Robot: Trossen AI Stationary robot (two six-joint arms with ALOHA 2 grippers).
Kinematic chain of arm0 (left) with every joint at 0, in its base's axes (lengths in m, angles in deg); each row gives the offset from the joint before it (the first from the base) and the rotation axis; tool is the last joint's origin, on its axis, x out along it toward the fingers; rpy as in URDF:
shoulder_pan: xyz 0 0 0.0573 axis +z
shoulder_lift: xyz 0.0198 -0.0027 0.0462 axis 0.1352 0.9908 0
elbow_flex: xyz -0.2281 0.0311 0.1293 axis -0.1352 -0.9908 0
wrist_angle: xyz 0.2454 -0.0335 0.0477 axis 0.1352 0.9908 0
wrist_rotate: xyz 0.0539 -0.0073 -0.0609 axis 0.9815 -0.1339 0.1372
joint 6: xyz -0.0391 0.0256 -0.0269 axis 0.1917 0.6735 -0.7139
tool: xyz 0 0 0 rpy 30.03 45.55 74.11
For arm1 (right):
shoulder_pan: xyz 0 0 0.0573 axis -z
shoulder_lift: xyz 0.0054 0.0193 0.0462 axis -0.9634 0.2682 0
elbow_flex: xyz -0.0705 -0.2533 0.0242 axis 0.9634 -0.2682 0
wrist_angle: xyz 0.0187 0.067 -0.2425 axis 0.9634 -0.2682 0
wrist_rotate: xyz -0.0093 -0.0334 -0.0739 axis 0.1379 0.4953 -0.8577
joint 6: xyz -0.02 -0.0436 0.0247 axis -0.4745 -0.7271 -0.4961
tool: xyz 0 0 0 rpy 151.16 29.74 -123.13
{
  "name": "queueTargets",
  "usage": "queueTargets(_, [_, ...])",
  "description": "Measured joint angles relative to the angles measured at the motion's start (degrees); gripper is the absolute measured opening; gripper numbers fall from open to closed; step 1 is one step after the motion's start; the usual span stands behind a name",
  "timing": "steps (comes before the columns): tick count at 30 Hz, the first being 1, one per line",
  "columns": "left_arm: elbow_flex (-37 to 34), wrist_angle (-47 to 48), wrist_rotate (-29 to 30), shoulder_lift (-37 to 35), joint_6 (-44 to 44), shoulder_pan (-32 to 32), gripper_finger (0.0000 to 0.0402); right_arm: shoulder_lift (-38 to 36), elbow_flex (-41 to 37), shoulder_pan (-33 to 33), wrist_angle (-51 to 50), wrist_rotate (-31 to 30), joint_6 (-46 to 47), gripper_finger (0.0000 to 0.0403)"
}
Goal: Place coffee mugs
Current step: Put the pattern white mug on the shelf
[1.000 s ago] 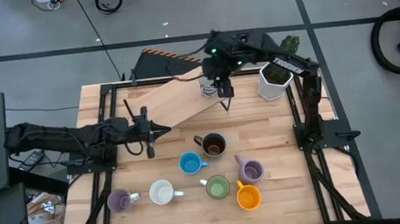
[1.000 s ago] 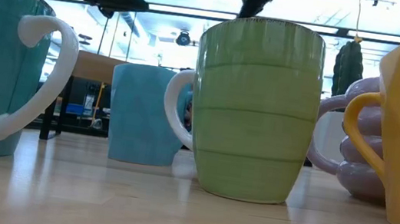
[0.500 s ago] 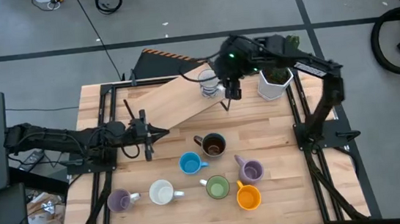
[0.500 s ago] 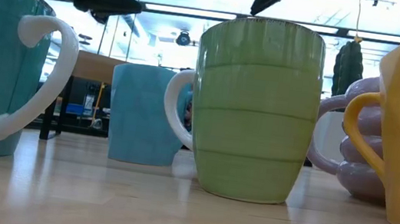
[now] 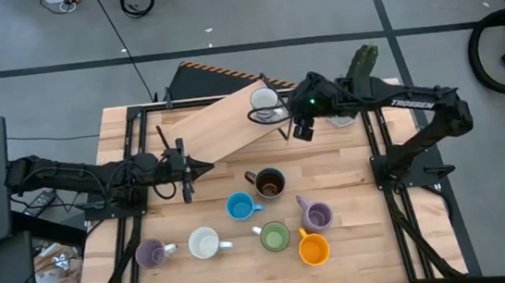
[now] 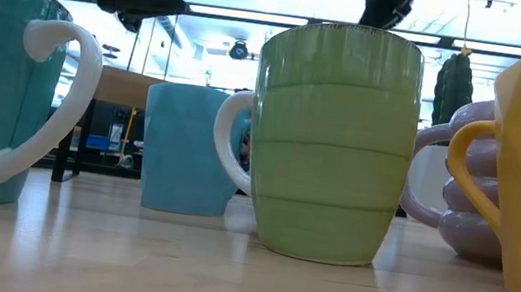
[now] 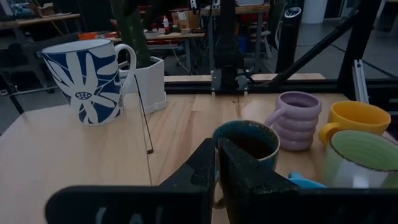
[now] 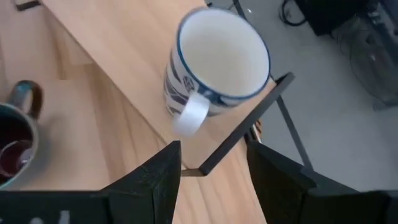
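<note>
A white mug with a blue flower pattern (image 5: 264,98) stands upright on a raised, slanted wooden board (image 5: 219,126); it also shows in the right wrist view (image 8: 214,62) and the left wrist view (image 7: 90,78). My right gripper (image 5: 300,126) (image 8: 214,171) is open, just off the mug's handle side, touching nothing. My left gripper (image 5: 187,166) (image 7: 217,165) is shut and empty over the table's left part. On the table stand the dark brown (image 5: 269,183), blue (image 5: 239,206), green (image 5: 274,237), orange (image 5: 313,248), white (image 5: 205,244) and two purple mugs (image 5: 316,214) (image 5: 150,254).
A white hexagonal pot with a cactus (image 5: 361,61) sits at the far right, partly under my right arm. The board's thin black wire legs (image 8: 239,134) stand between my right gripper and the flowered mug. Black frame rails (image 5: 391,184) run along the table's sides.
My right gripper has drawn back from over the flowered mug toward the table's right and near side, and the arm has stretched out lower. The mug stays upright on the board. My left arm has kept still.
</note>
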Motion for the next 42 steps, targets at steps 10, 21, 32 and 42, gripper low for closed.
queueTargets(10, [0.0, -2.2, 0.0, 0.0, 0.0, 0.0, 0.0027, 0.1, -8.1, -0.5, 9.7, -10.4, 4.1, 0.0189])
queueTargets(21, [0.0, -3.1, 0.0, 0.0, 0.4, 0.0, 0.0027, 0.1, -12.7, -0.8, 17.8, -10.3, 6.1, 0.0189])
queueTargets(32, [0.0, -3.1, 0.0, 0.0, 0.4, 0.0, 0.0027, 0.2, -17.2, -1.0, 28.7, -2.0, 8.0, 0.0189])
queueTargets(42, [0.0, -3.1, 0.0, 0.0, 0.4, 0.0, 0.0027, 0.2, -19.6, -3.8, 37.8, -1.5, 7.7, 0.0186])
